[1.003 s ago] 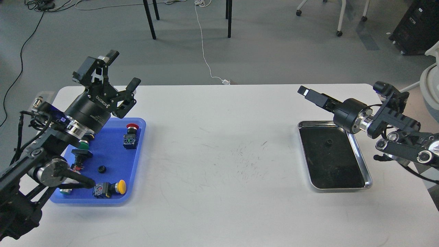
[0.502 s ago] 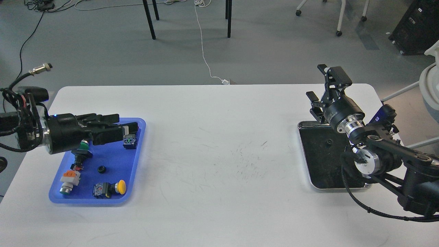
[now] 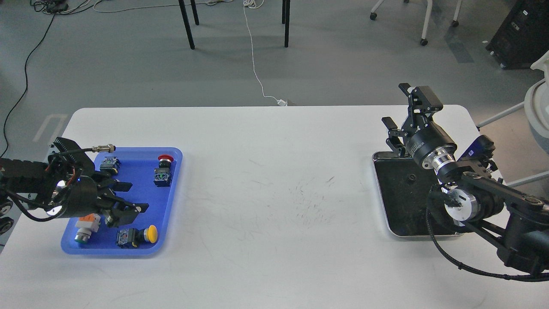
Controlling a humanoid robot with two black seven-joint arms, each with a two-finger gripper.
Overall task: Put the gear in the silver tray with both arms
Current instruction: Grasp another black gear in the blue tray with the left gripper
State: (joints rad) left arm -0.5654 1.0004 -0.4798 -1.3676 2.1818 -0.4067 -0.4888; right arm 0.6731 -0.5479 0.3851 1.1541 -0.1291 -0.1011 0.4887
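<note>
The silver tray (image 3: 379,189) lies at the right of the white table, with a small dark gear (image 3: 411,177) on its dark bottom. My right gripper (image 3: 406,108) is open and empty, raised above the tray's far edge with its fingers pointing up and away. My left gripper (image 3: 128,198) is open and low over the blue tray (image 3: 172,201), its jaws pointing right. The spot in the blue tray where a small black gear lay is covered by its lower finger (image 3: 134,209), so I cannot see that gear.
The blue tray holds a red push button (image 3: 164,170), a yellow push button (image 3: 145,234), an orange and white part (image 3: 85,224) and a small switch block (image 3: 109,163). Chair legs and cables are on the floor beyond the table.
My left arm has swung down and back, and its gripper has come down above the middle front of the blue tray, over the black gear's spot. The right gripper has turned from pointing left to pointing up and away.
</note>
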